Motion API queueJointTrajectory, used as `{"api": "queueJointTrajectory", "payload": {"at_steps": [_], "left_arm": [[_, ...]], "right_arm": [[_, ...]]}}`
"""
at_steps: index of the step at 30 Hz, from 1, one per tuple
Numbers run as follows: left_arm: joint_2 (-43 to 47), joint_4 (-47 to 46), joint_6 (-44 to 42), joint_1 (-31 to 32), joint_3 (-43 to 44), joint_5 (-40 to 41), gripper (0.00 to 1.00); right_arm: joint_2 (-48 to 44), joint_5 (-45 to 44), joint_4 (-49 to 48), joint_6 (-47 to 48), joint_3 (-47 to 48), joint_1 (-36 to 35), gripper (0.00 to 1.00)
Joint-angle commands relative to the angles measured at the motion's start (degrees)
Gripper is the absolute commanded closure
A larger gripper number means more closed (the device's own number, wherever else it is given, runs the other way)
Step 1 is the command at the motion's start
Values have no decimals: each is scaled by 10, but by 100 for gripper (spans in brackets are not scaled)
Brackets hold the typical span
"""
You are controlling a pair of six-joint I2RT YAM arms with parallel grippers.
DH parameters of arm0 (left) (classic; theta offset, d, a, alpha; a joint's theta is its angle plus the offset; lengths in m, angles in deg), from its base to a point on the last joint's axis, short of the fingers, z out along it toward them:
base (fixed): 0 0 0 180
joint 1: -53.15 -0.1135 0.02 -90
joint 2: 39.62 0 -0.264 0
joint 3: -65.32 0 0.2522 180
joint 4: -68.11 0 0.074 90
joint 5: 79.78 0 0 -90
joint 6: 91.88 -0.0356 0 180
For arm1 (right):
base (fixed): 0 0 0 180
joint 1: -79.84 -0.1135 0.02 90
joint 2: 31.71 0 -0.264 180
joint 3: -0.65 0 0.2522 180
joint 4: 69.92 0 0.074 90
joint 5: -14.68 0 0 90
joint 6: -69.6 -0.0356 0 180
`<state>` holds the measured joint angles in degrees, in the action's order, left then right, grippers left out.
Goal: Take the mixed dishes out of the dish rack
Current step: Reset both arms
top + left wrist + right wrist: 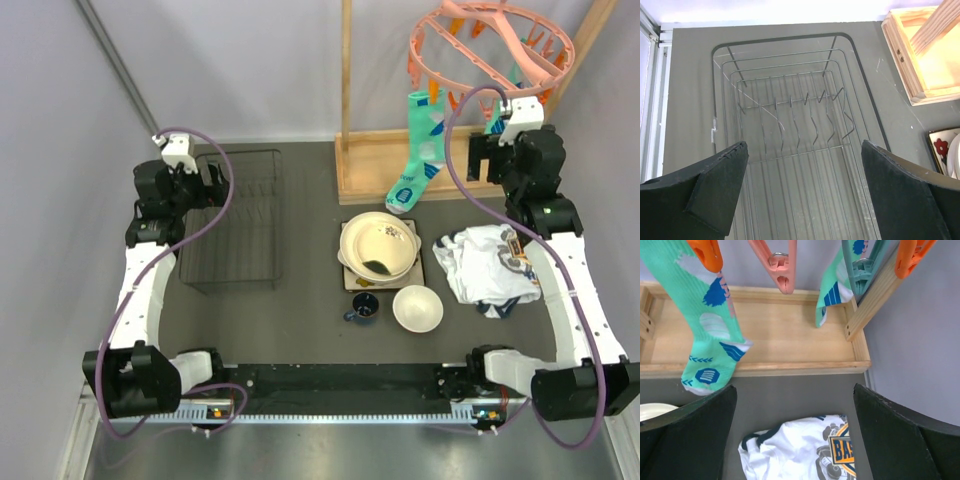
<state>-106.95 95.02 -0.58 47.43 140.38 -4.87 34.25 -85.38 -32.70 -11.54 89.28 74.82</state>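
The black wire dish rack point(236, 220) stands at the left of the table with no dishes in it; its tines show in the left wrist view point(800, 125). My left gripper point(190, 180) hangs open and empty over the rack's far end point(802, 170). Large cream dishes point(379, 245) are stacked on the square floral plate point(412, 272) at mid table. The dark blue mug point(364, 307) and the small white bowl point(418, 308) sit in front of them. My right gripper point(490, 158) is open and empty, high at the back right point(795, 415). No red mug or blue-ringed plate is visible.
A wooden frame point(400, 165) with a pink peg hanger point(490, 45) and green socks point(418, 150) stands at the back. A white printed T-shirt point(490, 265) lies at the right, also seen in the right wrist view point(805, 450).
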Motion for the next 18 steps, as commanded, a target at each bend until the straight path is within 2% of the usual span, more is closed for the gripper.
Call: {"api": "queueJointTrajectory", "payload": {"at_steps": [1, 18], "left_arm": [[5, -37, -8, -3, 29, 3, 1], [3, -38, -9, -2, 50, -12, 1]], "right_arm": [[-27, 11, -47, -31, -21, 5, 1], [-37, 5, -61, -37, -36, 5, 1]]}}
